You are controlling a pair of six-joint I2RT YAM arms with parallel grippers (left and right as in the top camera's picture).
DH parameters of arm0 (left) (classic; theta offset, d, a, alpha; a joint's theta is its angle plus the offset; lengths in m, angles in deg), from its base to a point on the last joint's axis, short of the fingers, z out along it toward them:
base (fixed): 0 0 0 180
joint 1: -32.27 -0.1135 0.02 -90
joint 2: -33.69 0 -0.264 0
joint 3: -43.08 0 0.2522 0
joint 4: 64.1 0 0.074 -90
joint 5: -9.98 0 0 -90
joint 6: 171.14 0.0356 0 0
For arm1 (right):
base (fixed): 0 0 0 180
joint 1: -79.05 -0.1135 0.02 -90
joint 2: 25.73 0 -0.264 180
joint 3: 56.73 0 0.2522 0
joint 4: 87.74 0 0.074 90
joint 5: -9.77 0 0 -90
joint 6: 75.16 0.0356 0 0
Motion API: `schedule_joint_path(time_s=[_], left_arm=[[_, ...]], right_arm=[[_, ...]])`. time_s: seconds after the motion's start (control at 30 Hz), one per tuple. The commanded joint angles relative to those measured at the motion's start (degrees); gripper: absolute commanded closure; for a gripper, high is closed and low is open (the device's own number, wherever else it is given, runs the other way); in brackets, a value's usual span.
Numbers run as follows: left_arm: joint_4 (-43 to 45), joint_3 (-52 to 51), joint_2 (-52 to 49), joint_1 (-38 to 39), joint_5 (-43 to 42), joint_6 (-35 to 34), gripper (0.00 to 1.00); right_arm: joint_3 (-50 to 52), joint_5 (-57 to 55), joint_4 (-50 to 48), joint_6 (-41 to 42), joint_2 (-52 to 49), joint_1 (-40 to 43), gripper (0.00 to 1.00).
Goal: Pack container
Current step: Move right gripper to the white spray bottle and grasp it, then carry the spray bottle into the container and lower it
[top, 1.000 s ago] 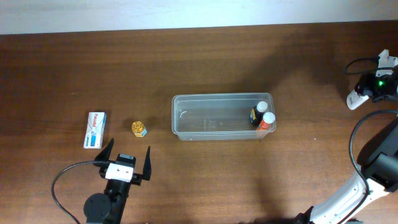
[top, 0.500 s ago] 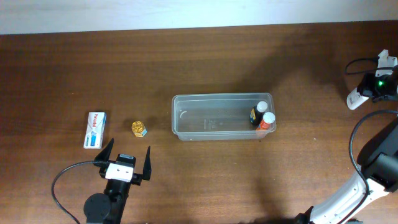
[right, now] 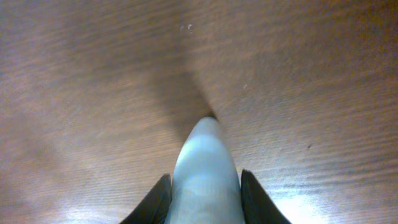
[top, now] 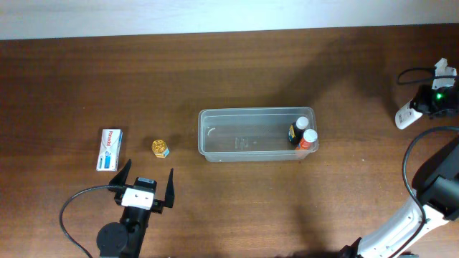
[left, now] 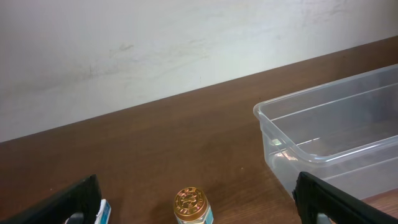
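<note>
The clear container (top: pixel 251 111) stands mid-table; its near corner shows in the left wrist view (left: pixel 292 146). A dark bottle (top: pixel 301 126) and an orange bottle (top: pixel 308 139), both white-capped, stand inside at its right end. A gold-capped jar (top: pixel 160 148) and a white-and-blue box (top: pixel 109 149) lie to its left. My left gripper (top: pixel 146 185) is open and empty, just in front of the jar (left: pixel 193 205). My right gripper (top: pixel 418 108) at the far right edge is shut on a white rounded object (right: pixel 205 155), whose tip points down at the table.
The white wall runs along the table's far edge (left: pixel 155 56). A black cable (top: pixel 72 208) loops beside the left arm. The right arm's white link (top: pixel 401 222) and cable cross the lower right corner.
The white object in my right gripper has shifted slightly to the left. The left arm and the things on the table have not moved.
</note>
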Motion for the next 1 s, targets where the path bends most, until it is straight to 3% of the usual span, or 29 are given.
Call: schedule_joint_path(time_s=[0.0, 0.27, 0.47, 0.73, 0.97], left_arm=[[-0.07, -0.33, 0.35, -0.46, -0.57, 0.9, 0.01], [-0.07, -0.33, 0.35, -0.46, -0.59, 0.9, 0.01], [-0.07, -0.33, 0.35, -0.46, -0.57, 0.9, 0.01], [-0.07, -0.33, 0.35, -0.46, -0.59, 0.9, 0.01], [-0.07, -0.33, 0.35, -0.46, -0.59, 0.9, 0.01]], right_arm=[[-8.98, 6.19, 5.22, 1.33, -0.13, -0.28, 0.76], [-29.38, 12.39, 24.68, 1.29, -0.13, -4.31, 0.75], [-45.4, 12.52, 39.3, 1.33, -0.13, -16.22, 0.75], [-47.41, 11.65, 41.64, 3.8, 0.07, -33.27, 0.75], [-46.86, -3.65, 41.66, 13.55, 0.07, -46.51, 0.75]])
